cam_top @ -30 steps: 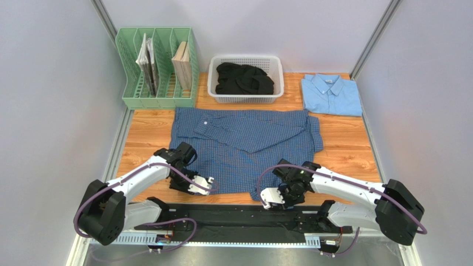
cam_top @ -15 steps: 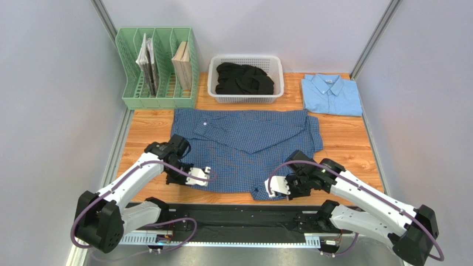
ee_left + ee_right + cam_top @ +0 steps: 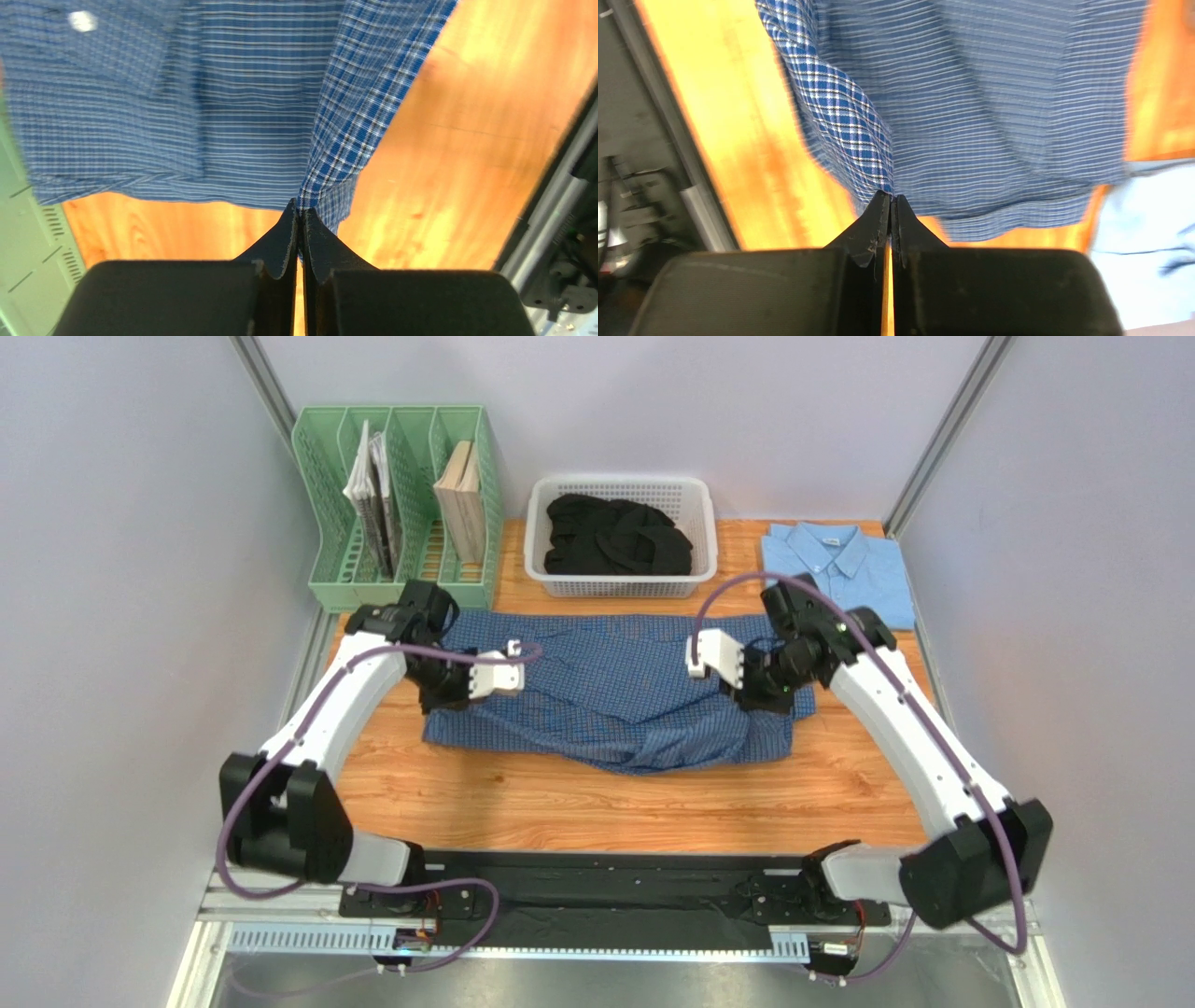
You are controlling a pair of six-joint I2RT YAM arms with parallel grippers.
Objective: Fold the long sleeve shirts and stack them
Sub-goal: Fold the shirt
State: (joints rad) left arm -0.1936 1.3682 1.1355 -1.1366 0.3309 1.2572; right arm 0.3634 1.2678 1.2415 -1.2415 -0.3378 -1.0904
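We see the dark shirt (image 3: pixel 617 711) mid-table, lying crosswise and doubled over on itself. Its fine blue check is rumpled along the near fold, and one white button shows on the flat layer. The left gripper (image 3: pixel 522 658) is clamped tight on one checked corner, which it holds up over the shirt's left part. The right gripper (image 3: pixel 697 655) pinches the other corner the same way over the right part, so the cloth hangs slack from both. The light shirt (image 3: pixel 838 574) lies folded flat, collar up, at the table's (image 3: pixel 561 805) back right corner, just beside the basket (image 3: pixel 620 480).
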